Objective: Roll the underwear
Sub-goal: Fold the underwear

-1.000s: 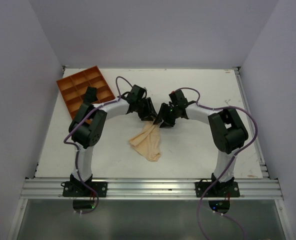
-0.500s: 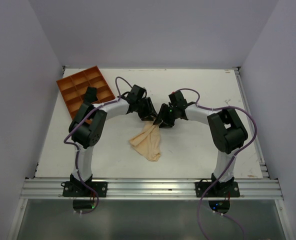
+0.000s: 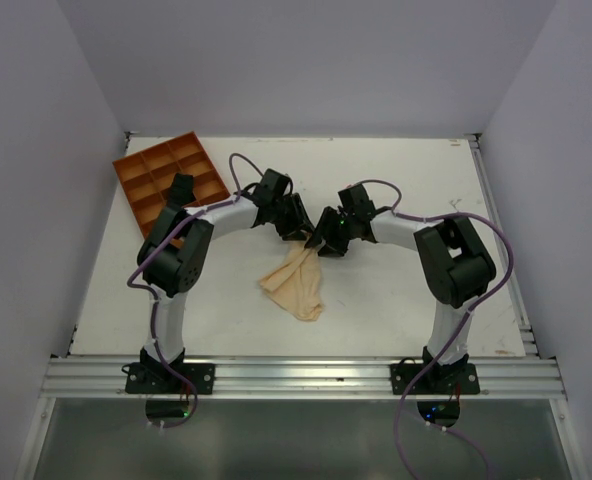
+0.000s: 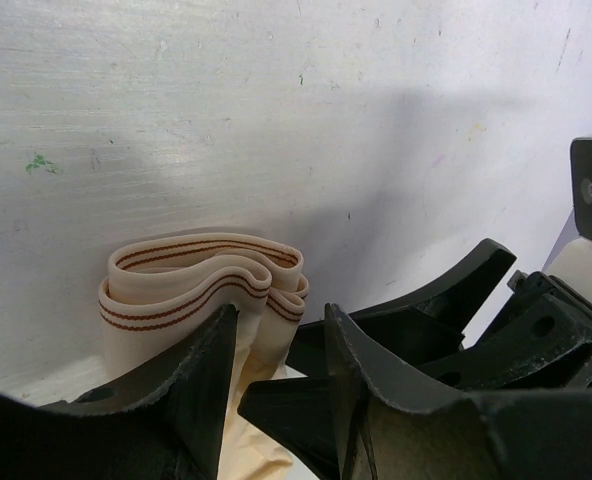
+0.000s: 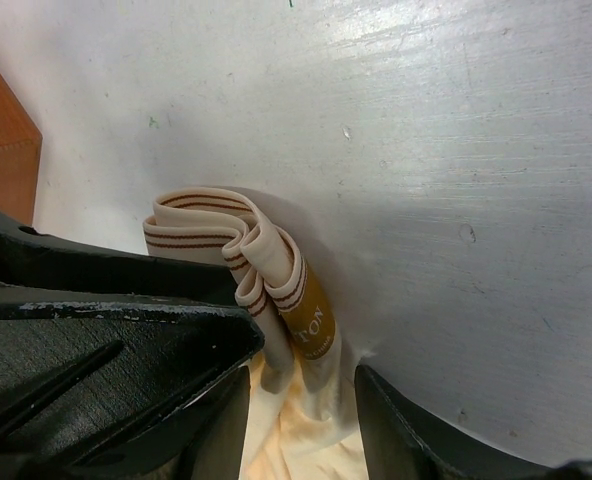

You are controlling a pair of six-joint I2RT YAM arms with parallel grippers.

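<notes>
Item: the underwear (image 3: 294, 285), one piece of pale peach, thin and wrinkled fabric, lying near the middle of the white worktop (image 3: 406, 300). Its loose body trails toward 6 o'clock and its narrow end is drawn up toward 12 o'clock, where the two grippers meet over it. Close view: the waistband (image 4: 176, 300), cream with thin brown stripes, is folded back on itself in several layers and stands on edge on the worktop. A mustard-coloured label (image 5: 311, 320) with part of a printed word shows on one fold. Left gripper (image 3: 301, 232): it comes in from 10 o'clock of the garment's upper end and is set low at the worktop. Its jaws stand roughly half apart and the fabric runs up between them (image 4: 281, 320). I cannot tell whether they press on the cloth. Right gripper (image 3: 321, 243): it comes in from 2 o'clock, just beside the left one, almost tip to tip. Its jaws stand roughly half apart, with bunched fabric filling the gap between them (image 5: 301, 375). I cannot tell whether this is a grip or only a straddle. Also present: an orange compartment tray (image 3: 166, 172) at the 10 o'clock corner of the worktop, well apart from the garment, set at a slant to the worktop's edges.
</notes>
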